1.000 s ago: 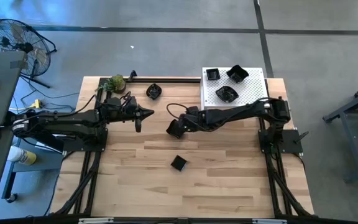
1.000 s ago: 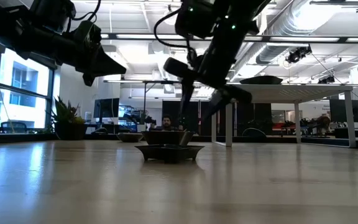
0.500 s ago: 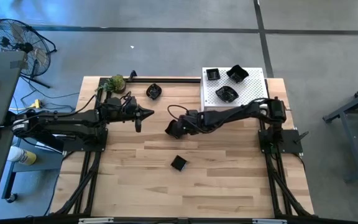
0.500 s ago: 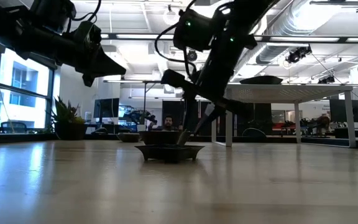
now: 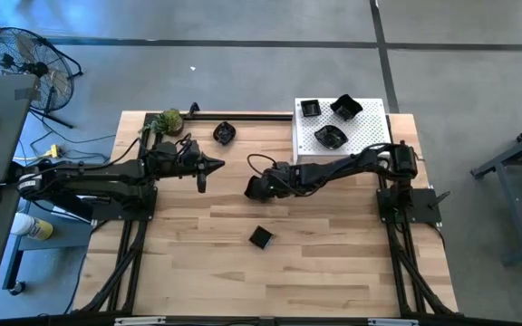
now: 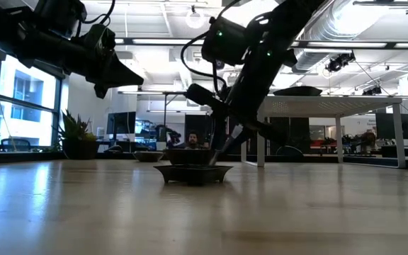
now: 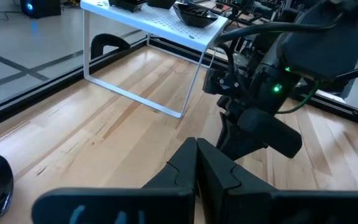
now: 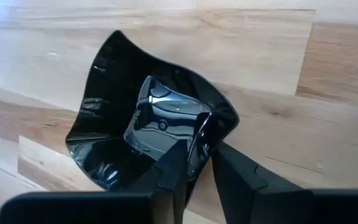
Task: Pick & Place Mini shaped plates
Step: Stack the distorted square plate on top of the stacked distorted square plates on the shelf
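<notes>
**Mini shaped plates (image 5: 331,137): taking one by its rim at mid-tabletop**

Reaching out over the middle of the tabletop (image 5: 333,272) with the right gripper (image 8: 197,165), tilted down onto a wavy-edged plate (image 8: 110,124). Straddling that plate's raised rim: one finger dipping inside the glossy bowl, the other outside the wall, the gap between them narrowing but still wider than the rim's thickness. Judging this as a pinch taking hold, with the plate apparently resting on the wood and not lifted.

Doing it well, as a judgement:
- Seating both fingers deep enough on the wall before lifting, since a glossy, curved edge is likely to slip or swivel.
- Lifting straight up first, watching for the plate pivoting about the pinch.
- Carrying level and high enough for clearing the edge of the white rack (image 5: 370,136), probably the drop-off, and choosing a bare spot apart from the three plates sitting on it.
- Steering clear of the loose plate (image 5: 260,237) lying nearer the front edge.

Waiting at the left: the left gripper (image 5: 208,165), fully closed and empty, hanging above the tabletop well apart from the pinch. Lying behind it near the far edge, another plate (image 5: 224,134), beside the green leafy ball (image 5: 169,120).
</notes>
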Robot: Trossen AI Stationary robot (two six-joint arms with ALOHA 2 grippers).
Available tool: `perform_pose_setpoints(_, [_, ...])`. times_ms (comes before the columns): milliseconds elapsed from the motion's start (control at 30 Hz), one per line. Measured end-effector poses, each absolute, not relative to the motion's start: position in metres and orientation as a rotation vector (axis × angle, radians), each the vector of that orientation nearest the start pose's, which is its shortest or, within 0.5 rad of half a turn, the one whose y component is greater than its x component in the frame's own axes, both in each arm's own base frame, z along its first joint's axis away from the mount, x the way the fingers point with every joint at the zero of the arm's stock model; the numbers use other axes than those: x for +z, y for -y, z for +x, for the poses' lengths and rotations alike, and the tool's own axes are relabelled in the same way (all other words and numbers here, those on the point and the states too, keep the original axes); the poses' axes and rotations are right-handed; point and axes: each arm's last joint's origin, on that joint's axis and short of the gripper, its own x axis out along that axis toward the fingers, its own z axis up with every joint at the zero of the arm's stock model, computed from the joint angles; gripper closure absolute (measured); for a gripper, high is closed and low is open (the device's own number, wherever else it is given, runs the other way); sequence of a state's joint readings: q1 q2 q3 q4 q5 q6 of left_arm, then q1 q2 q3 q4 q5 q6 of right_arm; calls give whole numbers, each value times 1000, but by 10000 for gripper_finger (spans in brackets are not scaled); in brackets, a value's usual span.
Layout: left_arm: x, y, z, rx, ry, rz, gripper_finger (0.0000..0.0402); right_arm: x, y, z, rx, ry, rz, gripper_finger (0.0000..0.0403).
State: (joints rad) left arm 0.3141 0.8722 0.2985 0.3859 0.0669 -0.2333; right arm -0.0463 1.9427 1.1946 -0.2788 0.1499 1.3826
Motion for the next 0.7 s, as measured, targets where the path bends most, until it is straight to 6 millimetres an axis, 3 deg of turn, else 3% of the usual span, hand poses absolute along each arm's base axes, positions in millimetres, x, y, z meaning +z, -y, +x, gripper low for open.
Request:
perform_pose_setpoints(400, [205, -55, 175, 267, -154, -273, 401, 153, 19, 386, -824, -694, 1202, 388])
perform_pose_setpoints(700, [205, -55, 175, 269, -155, -266, 401, 190, 22, 379, -814, -561, 1171, 398])
